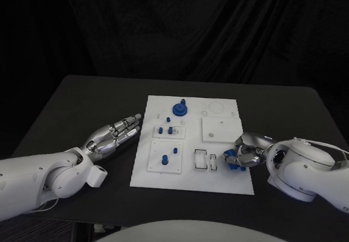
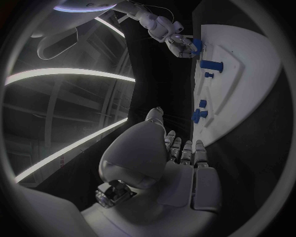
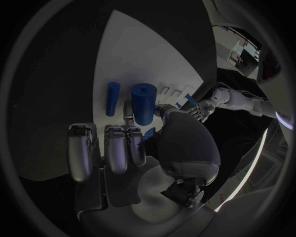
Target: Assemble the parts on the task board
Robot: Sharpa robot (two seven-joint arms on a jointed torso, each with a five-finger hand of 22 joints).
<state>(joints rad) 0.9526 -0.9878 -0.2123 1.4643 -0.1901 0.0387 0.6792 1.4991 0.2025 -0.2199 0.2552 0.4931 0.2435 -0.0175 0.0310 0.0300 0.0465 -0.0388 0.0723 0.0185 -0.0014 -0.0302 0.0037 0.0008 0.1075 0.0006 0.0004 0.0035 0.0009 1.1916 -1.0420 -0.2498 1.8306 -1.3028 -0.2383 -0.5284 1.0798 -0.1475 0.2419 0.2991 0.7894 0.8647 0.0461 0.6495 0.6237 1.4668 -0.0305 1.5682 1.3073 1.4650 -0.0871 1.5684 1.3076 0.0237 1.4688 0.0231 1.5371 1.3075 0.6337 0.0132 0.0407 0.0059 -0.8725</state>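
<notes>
The white task board lies in the middle of the black table. A large round blue part stands near its far edge, and small blue pegs stand in its left plates. My right hand is at the board's right edge. It pinches a thick blue cylinder between thumb and a finger, low over the board. A thin blue rod lies beside the cylinder. My left hand hovers above the table left of the board, fingers stretched out, holding nothing.
Raised white plates and small rectangular slots sit on the board near the right hand. Bare black table surrounds the board, with dark curtain behind.
</notes>
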